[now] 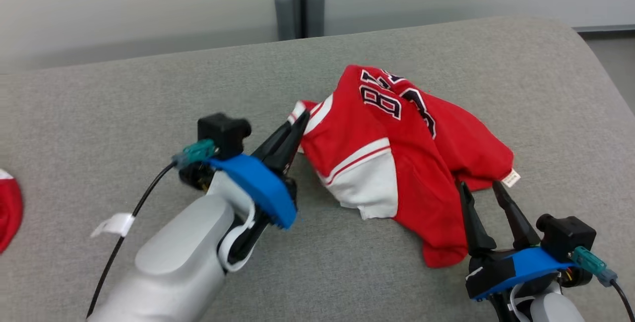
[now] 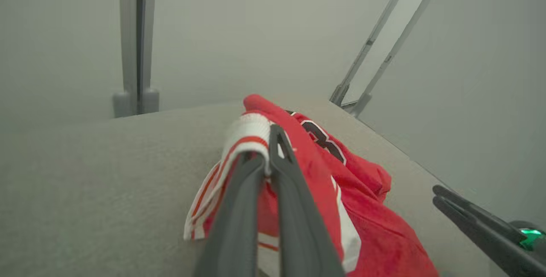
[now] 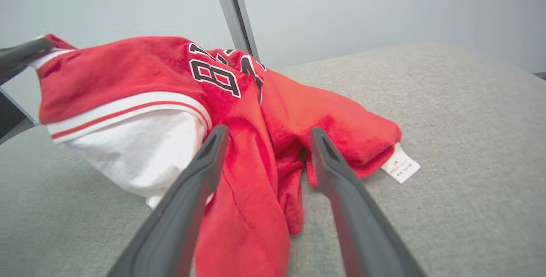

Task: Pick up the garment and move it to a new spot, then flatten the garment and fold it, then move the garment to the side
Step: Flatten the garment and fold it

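Note:
The garment is a crumpled red jersey with white panels and black numbers, lying mid-table on the grey surface. My left gripper is shut on its striped white and red edge, lifting that corner a little; the left wrist view shows the trim pinched between the fingers. My right gripper stands open at the jersey's near right side, its fingers straddling a red fold. A white care label sticks out just right of the right fingers.
The grey padded table ends in a rounded edge at the far right. Another red and white cloth pokes in at the left edge. A grey post stands behind the table against the pale wall.

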